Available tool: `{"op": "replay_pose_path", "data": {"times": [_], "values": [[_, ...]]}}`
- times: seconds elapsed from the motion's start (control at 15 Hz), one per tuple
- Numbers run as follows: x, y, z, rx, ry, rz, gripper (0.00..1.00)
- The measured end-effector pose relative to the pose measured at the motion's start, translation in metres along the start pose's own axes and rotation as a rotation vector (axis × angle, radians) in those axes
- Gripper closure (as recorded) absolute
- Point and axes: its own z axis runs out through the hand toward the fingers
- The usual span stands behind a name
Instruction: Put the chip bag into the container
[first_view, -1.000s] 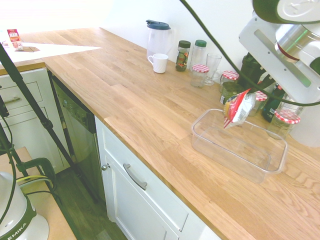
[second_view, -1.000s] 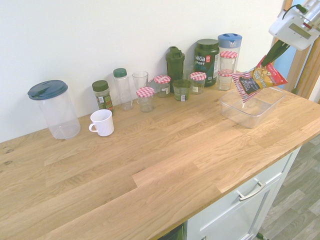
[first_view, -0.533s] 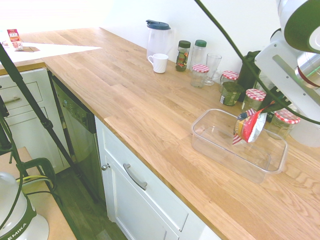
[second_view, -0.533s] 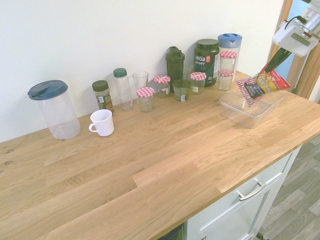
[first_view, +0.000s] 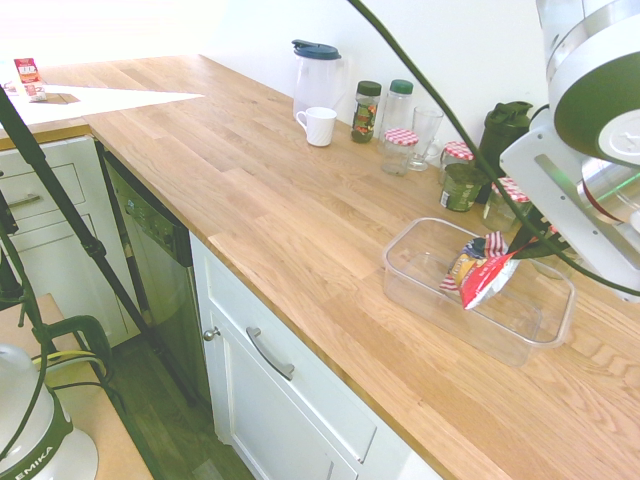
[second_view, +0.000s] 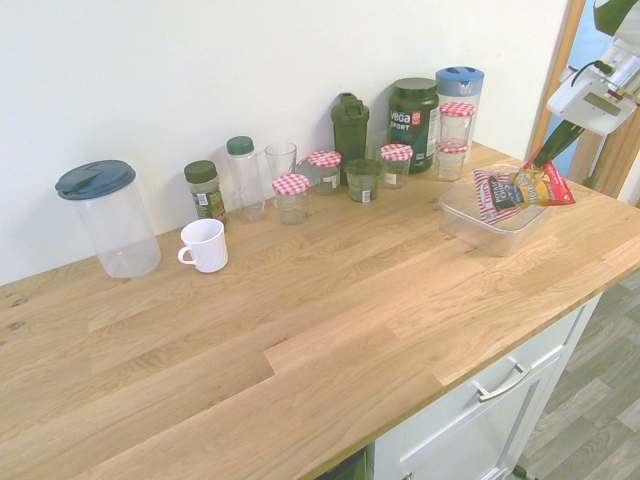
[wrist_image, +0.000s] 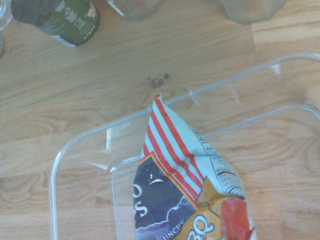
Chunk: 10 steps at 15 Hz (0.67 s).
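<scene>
The tool (second_view: 545, 158) has come down a good way, and the crinkled red, white and yellow foil chip bag (first_view: 478, 272) pinched in it now hangs inside the rim of the wide clear plastic container (first_view: 402, 283) on the wooden bench (first_view: 260, 200). To my eye only the release is left.
</scene>
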Motion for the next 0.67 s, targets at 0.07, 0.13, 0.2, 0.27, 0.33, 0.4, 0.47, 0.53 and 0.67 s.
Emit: {"op": "replay_pose_path", "data": {"times": [0.07, 0.13, 0.2, 0.27, 0.33, 0.4, 0.47, 0.53, 0.67], "values": [[0.001, 0.002, 0.004, -0.009, 0.000, 0.001, 0.00], [0.002, 0.004, 0.008, -0.015, 0.000, 0.001, 0.00], [0.003, 0.007, 0.011, -0.020, -0.002, 0.002, 0.00], [0.005, 0.010, 0.013, -0.023, -0.005, 0.003, 0.00], [0.007, 0.014, 0.016, -0.027, -0.008, 0.004, 0.00], [0.009, 0.018, 0.018, -0.030, -0.009, 0.005, 0.00], [0.010, 0.020, 0.019, -0.031, -0.008, 0.005, 0.00], [0.010, 0.020, 0.018, -0.030, -0.003, 0.004, 0.00], [0.008, 0.018, 0.011, -0.025, 0.015, -0.002, 0.00]]}}
